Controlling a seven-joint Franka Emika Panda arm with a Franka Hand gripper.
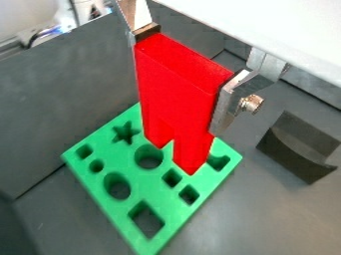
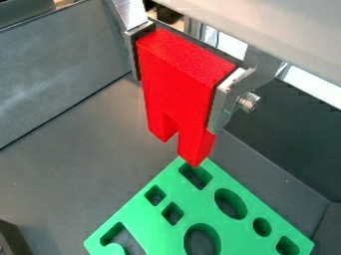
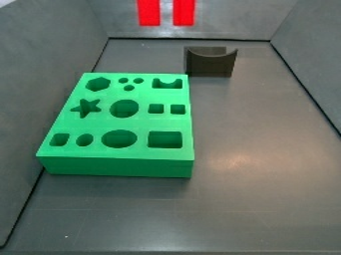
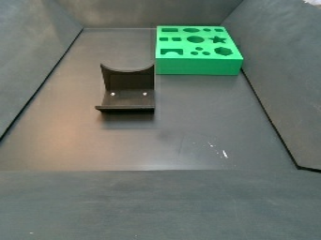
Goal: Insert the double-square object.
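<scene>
Gripping double-square object (image 2: 180,90), hand (image 2: 186,75) wrist-view only.

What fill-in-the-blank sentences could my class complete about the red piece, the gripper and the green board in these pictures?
1. The gripper is shut on the double-square object, whose colour is ____.
2. In both wrist views, the held piece hangs with its two legs pointing ____.
3. In a side view, the star-shaped hole is cut into the ____ board.
4. The dark grey curved block rests on the floor, ____ the board.

Missing words: red; down; green; apart from
</scene>
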